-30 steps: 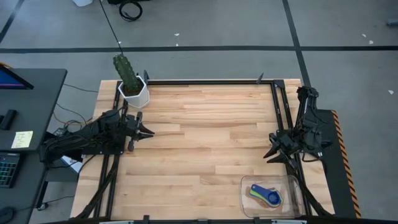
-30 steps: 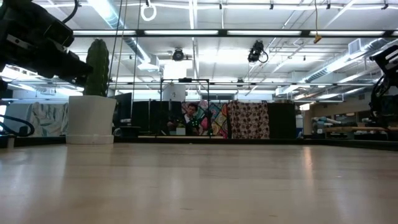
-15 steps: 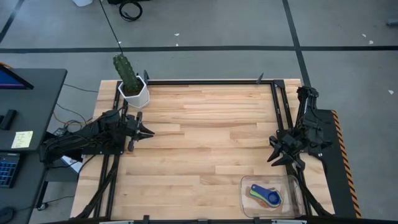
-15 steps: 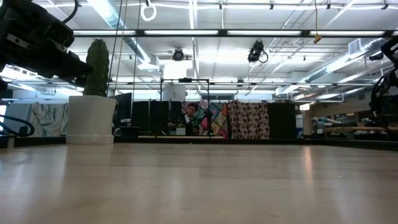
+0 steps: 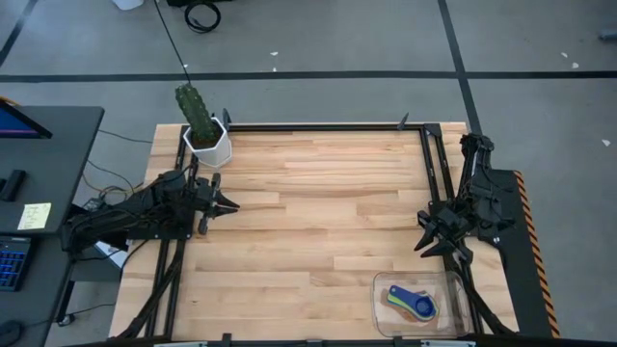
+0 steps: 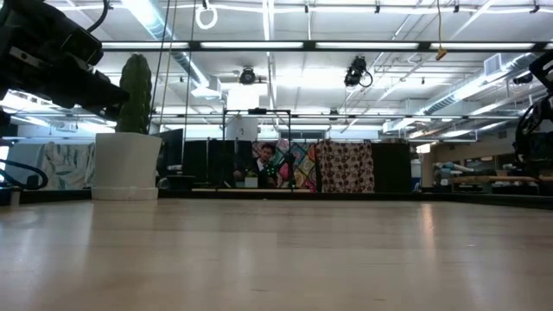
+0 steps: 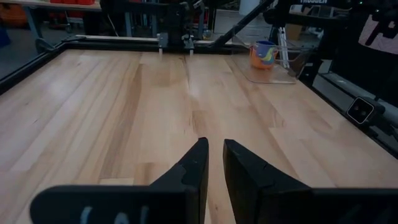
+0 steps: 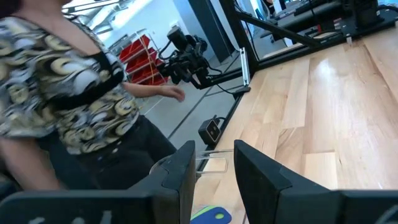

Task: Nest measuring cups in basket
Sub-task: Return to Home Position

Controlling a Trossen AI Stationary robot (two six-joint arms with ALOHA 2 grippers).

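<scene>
The clear basket point(image 5: 455, 287) stands on the table near its near right corner. Nested measuring cups point(image 5: 413, 302) lie inside it, with dark blue, light blue and green showing from above. In the left wrist view the stack point(image 7: 263, 53) stands far off, orange with blue on top, inside the basket point(image 7: 278, 73). My right gripper point(image 5: 422, 243) hovers open just on the far side of the basket; its wrist view catches the top cup point(image 8: 211, 216) and the basket's rim point(image 8: 210, 163). My left gripper point(image 5: 228, 204) waits at the left edge, open by a narrow gap point(image 7: 214, 147).
A white pot with a green cactus point(image 5: 206, 141) stands at the far left corner, close to my left gripper. A person in a patterned top point(image 8: 56, 93) stands beside the table's near right side. Bare wood point(image 5: 318, 212) lies between the two arms.
My right gripper has drawn back a little toward the table's near right corner and then stopped. The cups and the basket have stayed where they were.
</scene>
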